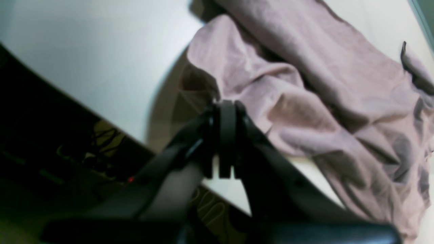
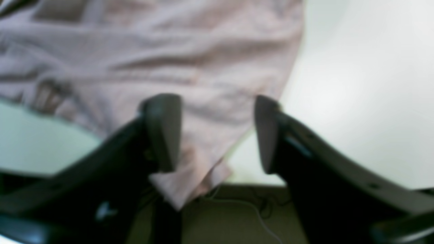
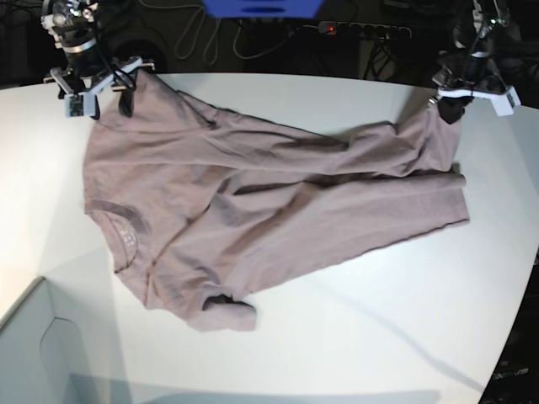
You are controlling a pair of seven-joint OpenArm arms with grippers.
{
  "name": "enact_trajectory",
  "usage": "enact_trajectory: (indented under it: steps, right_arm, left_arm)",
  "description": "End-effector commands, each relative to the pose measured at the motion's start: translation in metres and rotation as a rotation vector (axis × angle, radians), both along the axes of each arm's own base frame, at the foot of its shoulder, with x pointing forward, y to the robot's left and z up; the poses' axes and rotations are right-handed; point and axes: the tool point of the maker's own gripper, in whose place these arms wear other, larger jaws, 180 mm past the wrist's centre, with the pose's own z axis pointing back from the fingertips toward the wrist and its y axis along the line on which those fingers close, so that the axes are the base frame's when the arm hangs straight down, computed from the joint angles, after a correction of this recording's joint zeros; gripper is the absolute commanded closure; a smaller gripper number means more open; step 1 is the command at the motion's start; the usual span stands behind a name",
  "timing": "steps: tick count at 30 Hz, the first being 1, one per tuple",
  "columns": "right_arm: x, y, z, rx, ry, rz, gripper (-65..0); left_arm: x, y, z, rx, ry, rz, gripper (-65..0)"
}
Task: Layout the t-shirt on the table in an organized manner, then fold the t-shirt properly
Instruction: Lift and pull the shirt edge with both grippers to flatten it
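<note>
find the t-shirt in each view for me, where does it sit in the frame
Left wrist: the t-shirt fills the upper right, bunched cloth pinched in the shut left hand.
Right wrist: it covers the upper left, one corner hanging between the open right hand fingers.
Base: it lies spread across the middle.
Shared landmark: the white table, whose edge shows in all three views.
</note>
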Motion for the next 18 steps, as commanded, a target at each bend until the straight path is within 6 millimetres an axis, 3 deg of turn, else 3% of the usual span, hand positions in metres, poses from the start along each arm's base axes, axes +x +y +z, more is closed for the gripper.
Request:
enact_trajectory:
  steps: [1, 8, 18]
  right_arm:
    - [0.003, 0.009, 0.007, 0.017, -0.034, 0.028, -39.7]
    - [-0.014, 0.043, -0.003, 0.071, 0.017, 0.102, -40.6]
    - [-0.026, 0.047, -0.032, 0.117, 0.085, 0.088, -40.6]
  left_arm:
    - [0.008, 0.005, 0.012, 0.021, -0.044, -0.003, -0.1]
    - [0.019, 0.006, 0.017, 0.023, -0.07, -0.004, -0.1]
    - [0.019, 0.006, 0.017, 0.024, -0.07, -0.006, -0.1]
